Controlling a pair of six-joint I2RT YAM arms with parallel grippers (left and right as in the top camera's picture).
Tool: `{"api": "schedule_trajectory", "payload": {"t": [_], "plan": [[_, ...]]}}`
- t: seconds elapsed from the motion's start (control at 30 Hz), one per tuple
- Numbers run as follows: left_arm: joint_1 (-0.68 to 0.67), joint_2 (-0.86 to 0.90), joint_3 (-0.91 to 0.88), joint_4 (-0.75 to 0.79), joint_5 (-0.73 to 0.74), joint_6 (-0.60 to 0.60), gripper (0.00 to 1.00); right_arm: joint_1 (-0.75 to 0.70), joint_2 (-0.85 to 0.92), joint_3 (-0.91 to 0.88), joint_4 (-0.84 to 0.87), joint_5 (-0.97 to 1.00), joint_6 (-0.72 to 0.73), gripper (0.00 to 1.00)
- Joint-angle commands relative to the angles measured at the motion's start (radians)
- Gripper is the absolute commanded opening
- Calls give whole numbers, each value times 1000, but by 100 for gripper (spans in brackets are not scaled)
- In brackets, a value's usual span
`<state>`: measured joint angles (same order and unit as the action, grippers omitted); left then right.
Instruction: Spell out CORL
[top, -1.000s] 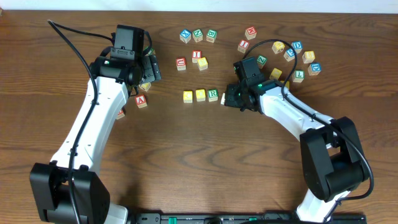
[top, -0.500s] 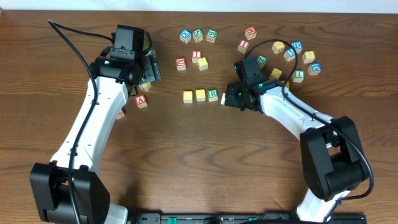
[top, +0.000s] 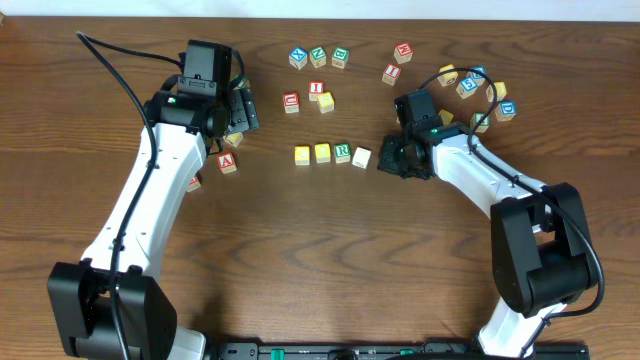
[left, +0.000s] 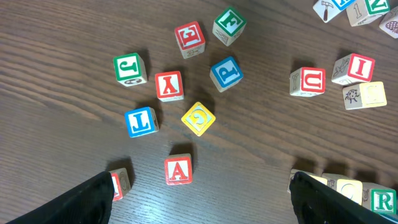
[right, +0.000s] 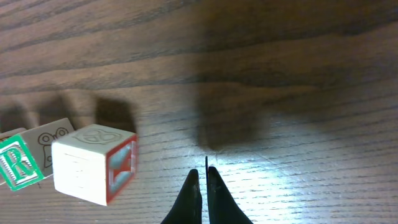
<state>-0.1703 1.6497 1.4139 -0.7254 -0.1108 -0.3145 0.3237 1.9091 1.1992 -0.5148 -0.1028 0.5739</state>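
Pale-topped fourth cube (top: 361, 157) sat at the row's end beside the R cube (top: 342, 152), judged light, rigid wood, best pinched across opposite flat sides; right gripper (right: 203, 173) closed empty nearby, left gripper (top: 244, 108) spread wide.

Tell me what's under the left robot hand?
Loose letter cubes, like a red A cube and a yellow cube. From above, the open left gripper hides most of them.
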Motion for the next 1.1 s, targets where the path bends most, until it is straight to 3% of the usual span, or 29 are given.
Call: {"api": "schedule_trajectory", "payload": {"t": [0.0,0.27,0.47,1.07], "plan": [[2,11,-2,0,-2,-6,89,-4,7,-4,-2,7,13,1],[2,11,-2,1,-2,-6,89,-2,-2,-1,103,-118,-116,1],[2,11,-2,1,-2,-5,89,-2,-6,-1,190,-191,-119,1],[2,11,-2,1,-2,-5,89,31,23,-18,176,-183,-90,1]]}}
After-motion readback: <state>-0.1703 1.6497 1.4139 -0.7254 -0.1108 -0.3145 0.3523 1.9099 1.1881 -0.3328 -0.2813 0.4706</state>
